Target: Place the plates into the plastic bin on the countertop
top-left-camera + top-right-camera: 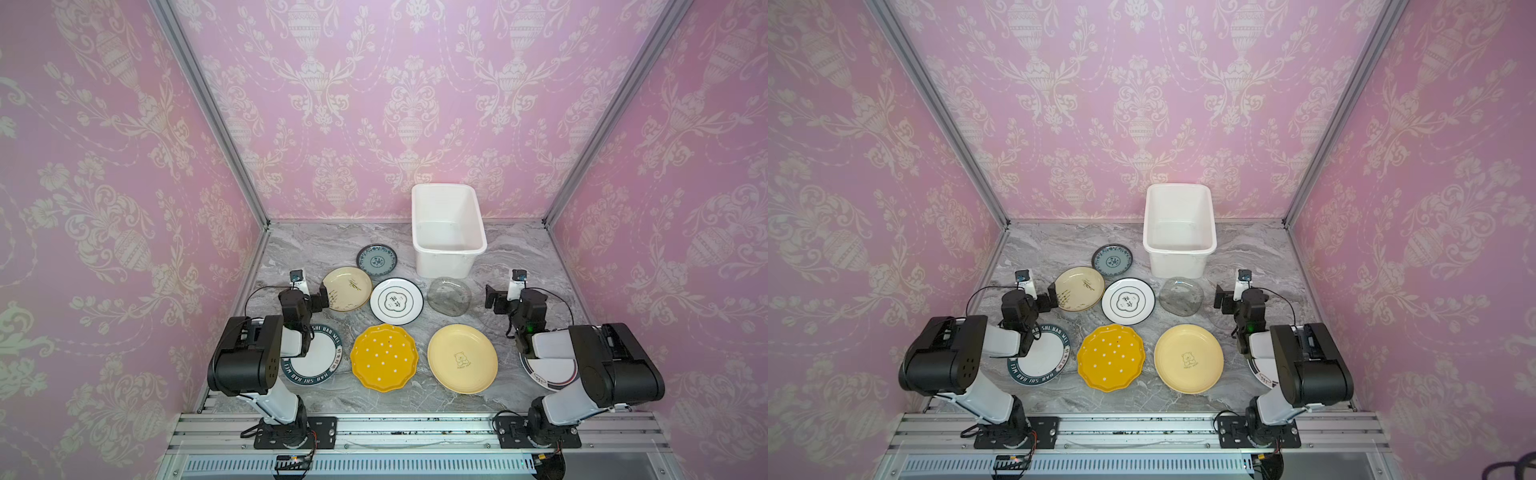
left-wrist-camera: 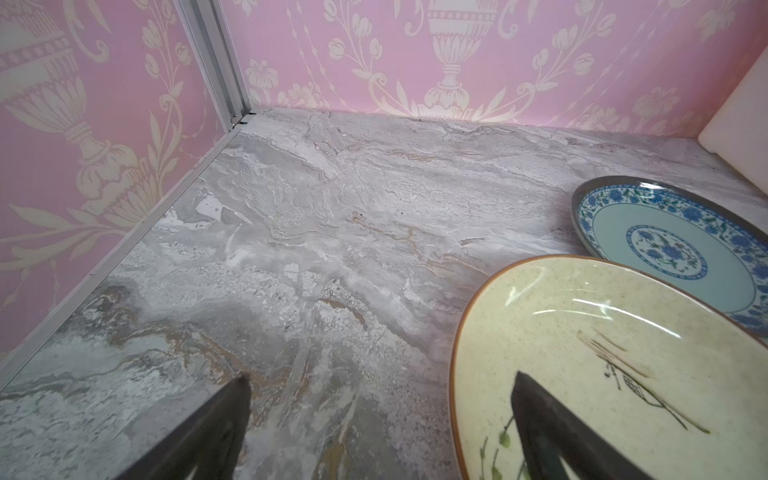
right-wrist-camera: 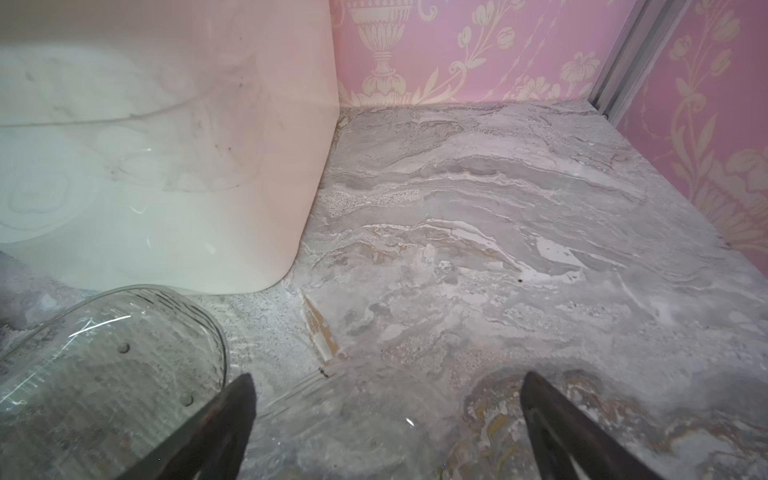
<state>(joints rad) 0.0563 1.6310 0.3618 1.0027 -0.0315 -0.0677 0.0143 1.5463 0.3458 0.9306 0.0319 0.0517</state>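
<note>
Status: white plastic bin [image 1: 446,264] empty; left end effector [image 2: 380,376] spread, straddling cream plate [image 2: 623,332] rim, likely for an edge pinch; right end effector [image 3: 386,374] spread, clear glass plate [image 3: 104,365] just beside, bin beyond.

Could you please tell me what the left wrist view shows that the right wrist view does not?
Only the left wrist view shows the cream plate and the blue-patterned plate. Only the right wrist view shows a clear glass plate. Both show the white bin, the grey countertop and pink wallpaper.
</note>
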